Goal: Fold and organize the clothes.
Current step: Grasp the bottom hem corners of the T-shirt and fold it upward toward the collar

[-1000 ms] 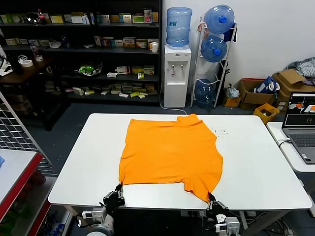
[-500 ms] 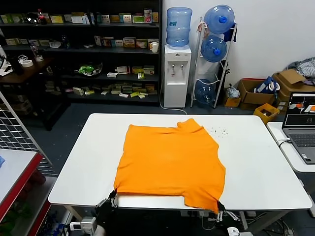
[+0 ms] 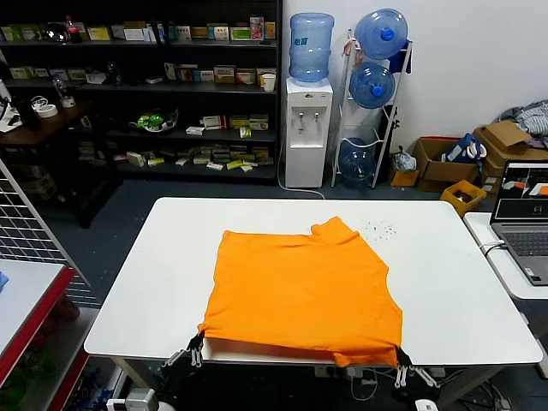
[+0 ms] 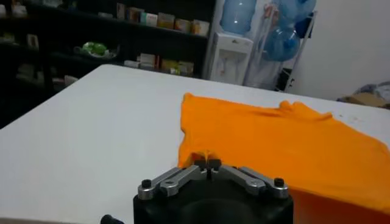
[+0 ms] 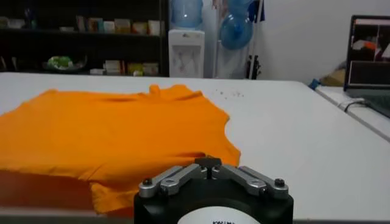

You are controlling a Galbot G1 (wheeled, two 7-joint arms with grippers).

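We pinch the near hem corner and near sleeve of the orange T-shirt [image 3: 304, 291]: left gripper [image 3: 196, 349], right gripper [image 3: 401, 366]. Keep pull even, near side taut over table [image 3: 137, 282] edge.

A storeroom or lab workspace, probably part of a shop.
Dark shelves [image 3: 171, 86] of boxed goods, a water cooler [image 3: 308, 128] beside spare bottles [image 3: 374, 86], cardboard boxes [image 3: 445, 158], and a laptop [image 3: 524, 218].
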